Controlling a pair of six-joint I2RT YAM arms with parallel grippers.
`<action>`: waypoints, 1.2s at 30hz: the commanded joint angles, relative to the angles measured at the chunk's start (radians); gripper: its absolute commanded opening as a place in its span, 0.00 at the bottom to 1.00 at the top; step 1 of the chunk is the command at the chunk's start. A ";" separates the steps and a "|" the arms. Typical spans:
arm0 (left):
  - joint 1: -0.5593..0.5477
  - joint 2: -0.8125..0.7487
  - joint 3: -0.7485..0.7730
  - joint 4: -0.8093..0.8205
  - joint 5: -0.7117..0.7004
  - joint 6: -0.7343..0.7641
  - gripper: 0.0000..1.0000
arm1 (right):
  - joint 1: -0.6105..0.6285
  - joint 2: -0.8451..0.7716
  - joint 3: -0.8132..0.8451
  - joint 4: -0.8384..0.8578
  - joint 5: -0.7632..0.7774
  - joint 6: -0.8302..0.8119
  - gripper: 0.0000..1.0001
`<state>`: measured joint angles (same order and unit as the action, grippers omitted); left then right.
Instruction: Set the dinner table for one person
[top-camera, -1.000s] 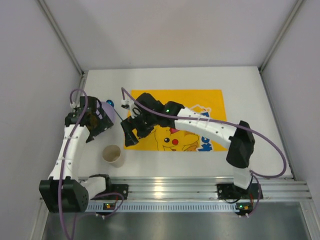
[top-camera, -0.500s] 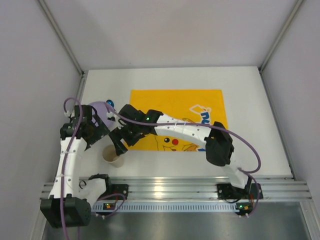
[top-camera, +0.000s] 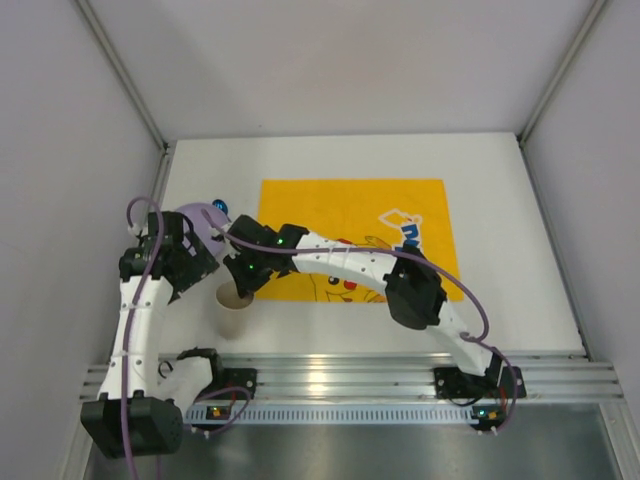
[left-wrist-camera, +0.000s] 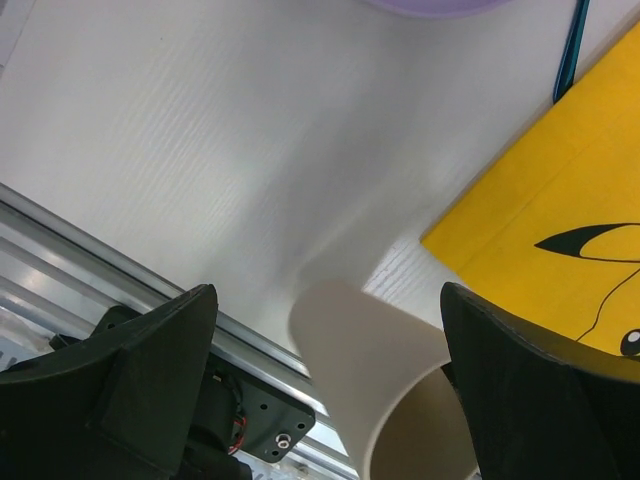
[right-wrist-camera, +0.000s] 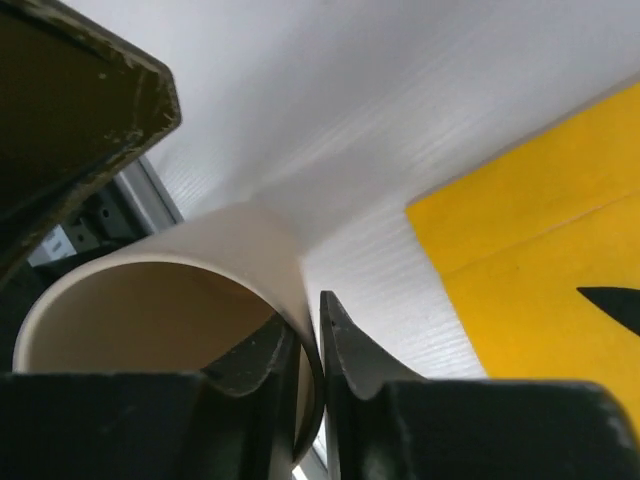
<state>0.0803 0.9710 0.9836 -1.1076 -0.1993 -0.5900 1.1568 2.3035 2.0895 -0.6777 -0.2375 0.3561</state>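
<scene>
A cream paper cup stands upright on the white dinner table, just off the near-left corner of the yellow Pikachu cloth. My right gripper reaches across from the right and is shut on the cup. One finger sits inside the rim and one outside, pinching the wall at my right gripper. My left gripper hangs open to the left. In the left wrist view the cup shows between the wide-apart fingers of my left gripper, which do not touch it.
A lilac plate lies at the left edge behind the left arm, and shows again as the plate. A blue-handled utensil lies by it. The silver rail runs along the near edge. Grey walls close in three sides.
My right arm has swung left and down off the cloth to the cup, and its jaws have closed on the rim. My left arm drew back slightly, still open.
</scene>
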 joint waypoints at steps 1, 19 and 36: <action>0.007 -0.006 0.033 -0.011 -0.005 0.022 0.99 | 0.007 -0.064 0.076 -0.002 0.085 -0.017 0.09; 0.007 -0.015 -0.095 0.235 -0.015 -0.125 0.98 | -0.828 -0.415 -0.160 -0.200 0.302 -0.034 0.00; 0.027 0.109 -0.207 0.551 0.001 -0.137 0.98 | -1.016 -0.138 0.006 -0.287 0.509 0.027 0.00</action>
<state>0.0933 1.0622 0.7776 -0.6670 -0.2005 -0.7017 0.1371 2.1407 2.0518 -0.9260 0.1848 0.3706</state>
